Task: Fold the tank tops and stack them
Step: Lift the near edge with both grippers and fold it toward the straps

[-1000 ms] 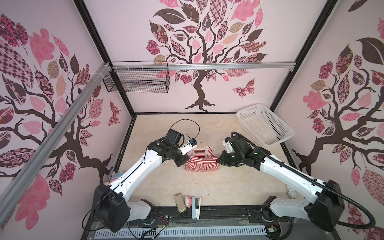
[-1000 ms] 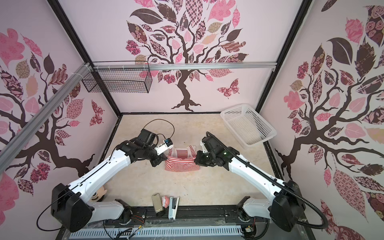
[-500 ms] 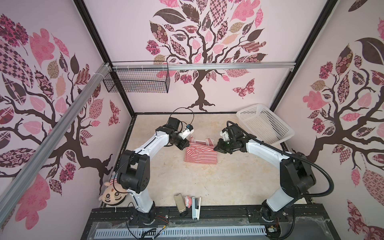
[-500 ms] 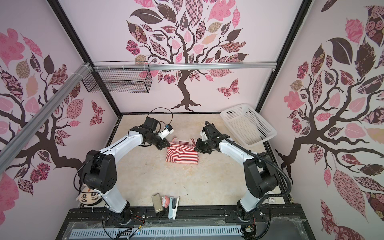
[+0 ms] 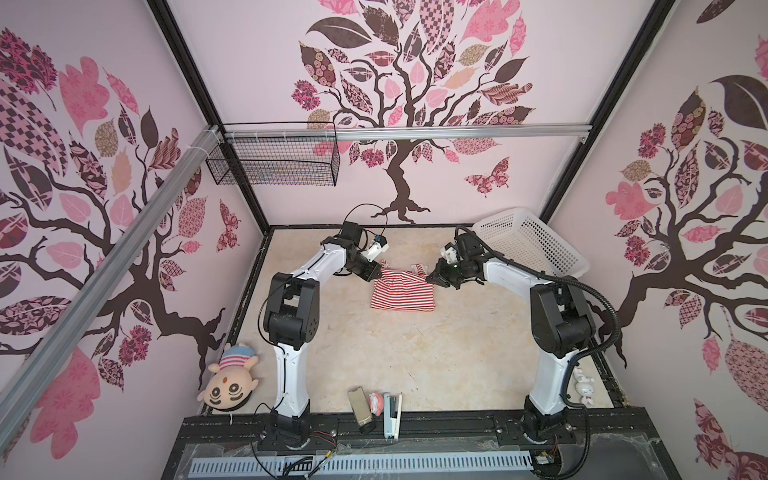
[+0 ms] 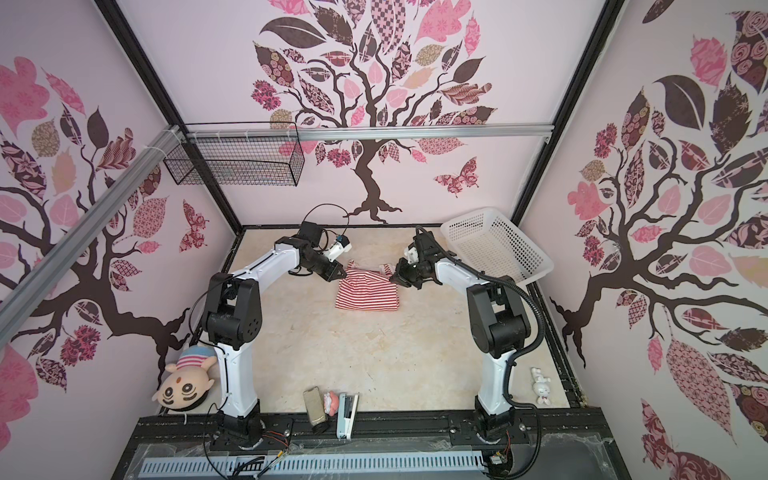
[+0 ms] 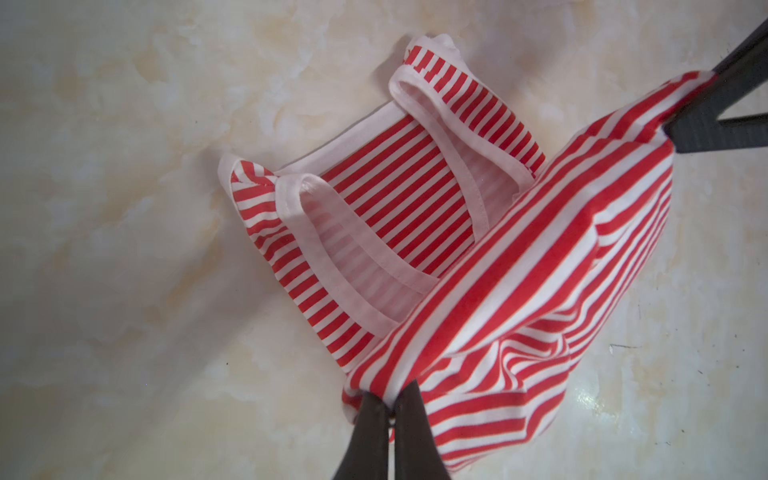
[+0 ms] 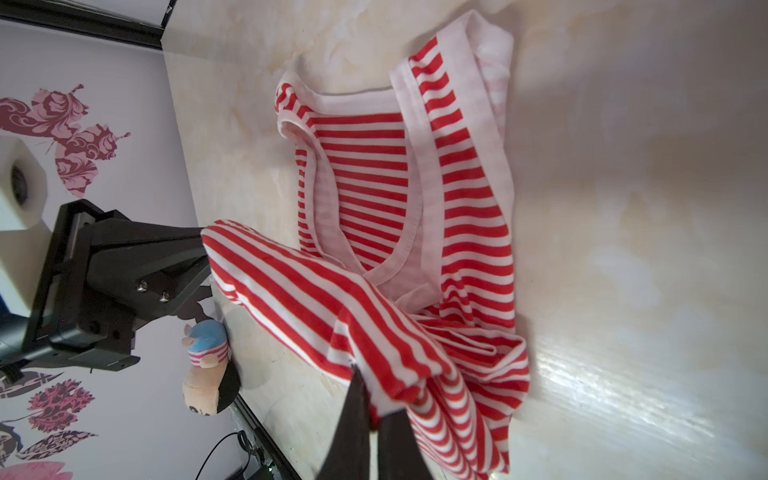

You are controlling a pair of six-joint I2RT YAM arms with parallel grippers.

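Note:
One red-and-white striped tank top (image 5: 402,293) (image 6: 368,296) lies mid-table, its lower part doubled back toward the white-trimmed straps (image 5: 418,268). My left gripper (image 5: 376,274) (image 6: 341,275) is shut on the left corner of the raised edge. On the right corner my right gripper (image 5: 432,277) (image 6: 395,278) is shut. The striped edge hangs taut between them, just above the cloth. In the left wrist view the jaws (image 7: 392,403) pinch the tank top (image 7: 415,208). In the right wrist view the jaws (image 8: 374,399) pinch bunched stripes of the tank top (image 8: 457,199).
A white plastic basket (image 5: 528,245) leans at the back right, close behind the right arm. A wire basket (image 5: 274,166) hangs on the back wall. A plush doll (image 5: 230,380) lies front left. Small items (image 5: 376,409) and a white toy (image 5: 584,386) sit by the front edge.
Both grippers have carried the gripped edge away from the table's front toward the back wall, over the straps. The arms now reach farther back. Both stayed shut on the cloth.

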